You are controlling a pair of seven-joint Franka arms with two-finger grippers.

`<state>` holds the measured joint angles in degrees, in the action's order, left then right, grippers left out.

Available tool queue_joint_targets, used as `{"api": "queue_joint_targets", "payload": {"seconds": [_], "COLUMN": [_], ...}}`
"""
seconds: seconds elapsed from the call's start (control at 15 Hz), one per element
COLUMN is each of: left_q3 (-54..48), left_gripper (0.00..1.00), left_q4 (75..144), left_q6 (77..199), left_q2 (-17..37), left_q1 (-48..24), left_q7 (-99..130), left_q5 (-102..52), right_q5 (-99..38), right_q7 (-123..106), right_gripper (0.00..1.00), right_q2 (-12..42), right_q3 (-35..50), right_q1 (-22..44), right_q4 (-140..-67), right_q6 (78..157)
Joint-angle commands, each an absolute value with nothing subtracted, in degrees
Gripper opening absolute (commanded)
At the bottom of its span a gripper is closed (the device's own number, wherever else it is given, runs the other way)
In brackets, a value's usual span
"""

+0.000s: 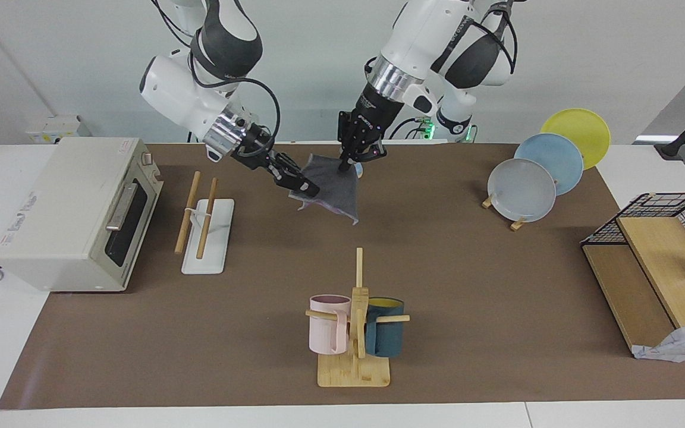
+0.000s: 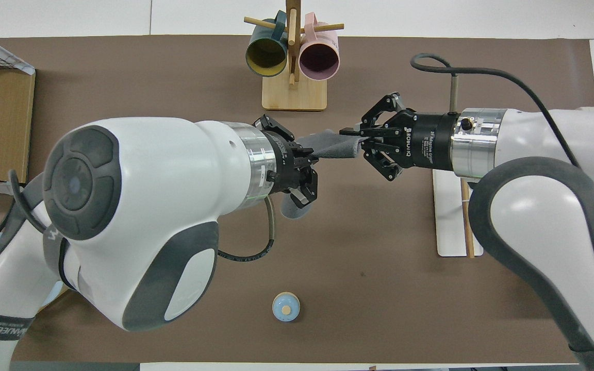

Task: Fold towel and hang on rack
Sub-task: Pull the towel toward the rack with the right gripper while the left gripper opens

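Observation:
The towel [image 1: 333, 187] hangs in the air, dark grey face showing with a purple strip at its lower edge. My right gripper [image 1: 310, 190] is shut on the towel's edge toward the right arm's end. My left gripper [image 1: 347, 166] is starting to open at its upper corner. In the overhead view the towel [image 2: 333, 146] stretches between the left gripper [image 2: 313, 155] and the right gripper [image 2: 355, 140]. The rack [image 1: 207, 238], two wooden dowels on a white base, stands beside the towel toward the right arm's end. Its base [image 2: 449, 221] is partly hidden under the right arm.
A toaster oven [image 1: 75, 214] stands at the right arm's end. A mug tree [image 1: 357, 321] with two mugs stands farther from the robots. A plate stand [image 1: 533, 178], a wire-and-wood shelf [image 1: 651, 261] and a white patterned cloth [image 1: 681, 348] are toward the left arm's end. A small blue round thing [image 2: 286, 306] lies near the robots.

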<state>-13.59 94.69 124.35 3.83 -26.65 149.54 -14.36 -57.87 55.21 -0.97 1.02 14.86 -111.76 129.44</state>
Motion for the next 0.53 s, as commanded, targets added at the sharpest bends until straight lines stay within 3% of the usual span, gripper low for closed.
{"api": "queue_joint_targets", "payload": {"seconds": [0.0, 0.47], "left_q3": [-13.0, -12.3], "left_gripper": [1.0, 1.0], "left_q4": [97.1, 98.2], "left_q6": [125.0, 124.8], "left_q2": [1.7, 1.3], "left_q1": [-27.9, -26.7], "left_q7": [151.0, 146.3], "left_q5": [-12.3, -12.0], "right_q5": [-58.2, -47.9], "right_q7": [49.3, 34.6], "right_gripper": [0.0, 0.0], "right_q2": [0.1, -1.1], "right_q3": [1.2, 1.1], "right_q1": [11.5, 4.7], "right_q4": [-110.5, -112.2], "right_q6": [125.8, 117.4]}}
